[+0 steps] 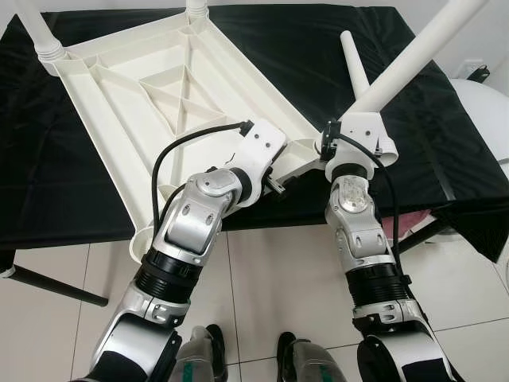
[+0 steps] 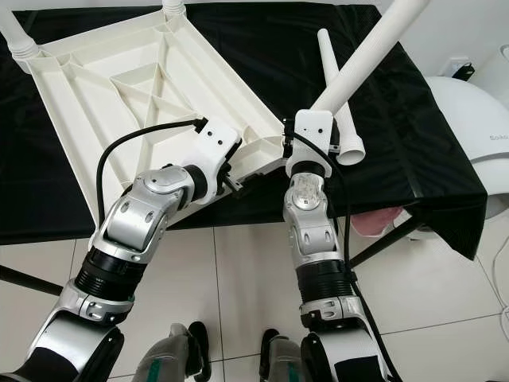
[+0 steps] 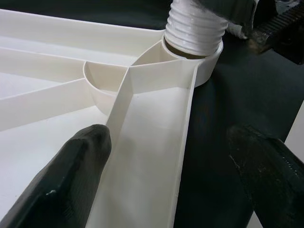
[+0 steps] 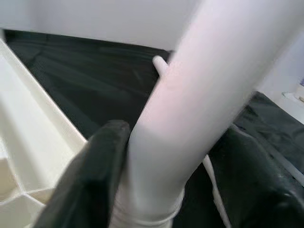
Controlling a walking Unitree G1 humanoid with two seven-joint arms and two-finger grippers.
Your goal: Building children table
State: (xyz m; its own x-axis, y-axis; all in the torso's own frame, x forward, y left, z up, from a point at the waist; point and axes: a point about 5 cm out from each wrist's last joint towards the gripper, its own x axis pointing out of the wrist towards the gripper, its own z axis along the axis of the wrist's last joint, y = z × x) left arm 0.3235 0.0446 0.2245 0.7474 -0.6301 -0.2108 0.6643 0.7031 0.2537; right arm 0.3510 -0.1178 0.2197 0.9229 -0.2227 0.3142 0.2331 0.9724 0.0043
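Tabletop, white plastic and flipped ribs-up, lies on the black-draped bench at my twelve o'clock. My right gripper is clamped around a white leg whose threaded end sits at the near corner socket; the leg leans away toward one o'clock. My left gripper straddles the tabletop's rim with fingers spread, steadying rather than squeezing, I think. A loose leg lies on the cloth just beyond. I judge this the screwing-in step; next I must stand the leg upright and twist.
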